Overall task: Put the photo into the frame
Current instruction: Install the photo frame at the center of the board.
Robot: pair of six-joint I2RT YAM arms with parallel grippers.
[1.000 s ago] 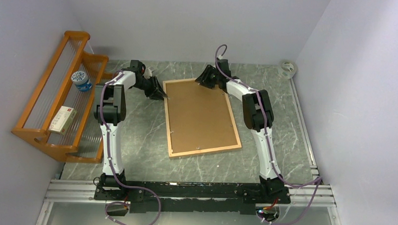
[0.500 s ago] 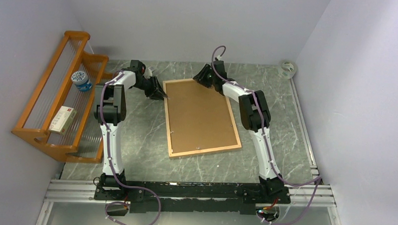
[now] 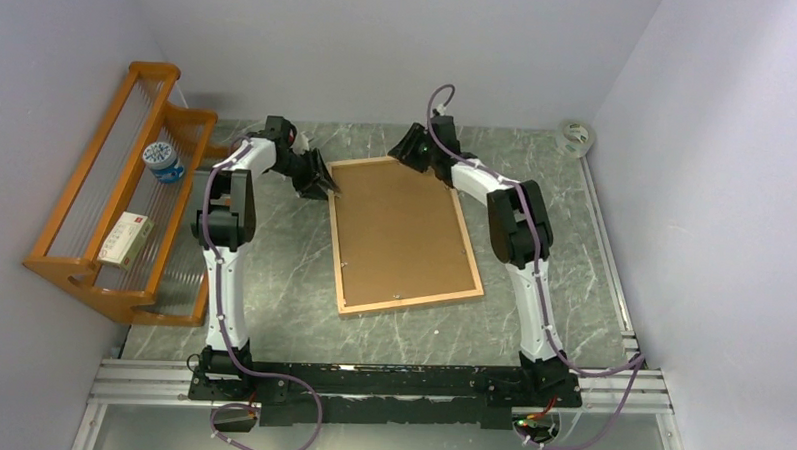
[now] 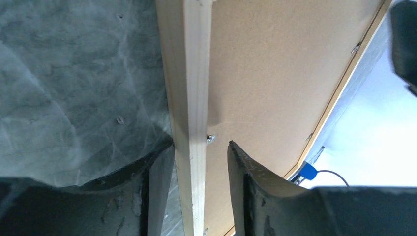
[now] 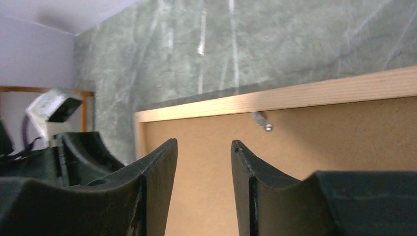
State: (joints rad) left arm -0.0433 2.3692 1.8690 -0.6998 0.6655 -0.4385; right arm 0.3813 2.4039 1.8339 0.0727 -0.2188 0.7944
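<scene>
Astride the frame [image 4: 189,73] rim, left jaws stand spread — right jaws spread over it.

fingers [image 4: 248,189] apart astride frame [image 4: 189,73] rail | metal clip [image 4: 211,139] between them | backing board [image 4: 275,73] right | table [image 4: 74,73] left

The right pincer [image 3: 409,151] has lifted off the far rail of the frame [image 3: 465,237]. The rail now lies just beyond its fingertips, and its jaws have parted a little. The left pincer [image 4: 200,142] has loosened astride the side rail, with a gap showing beside one finger, and has risen slightly.
</scene>
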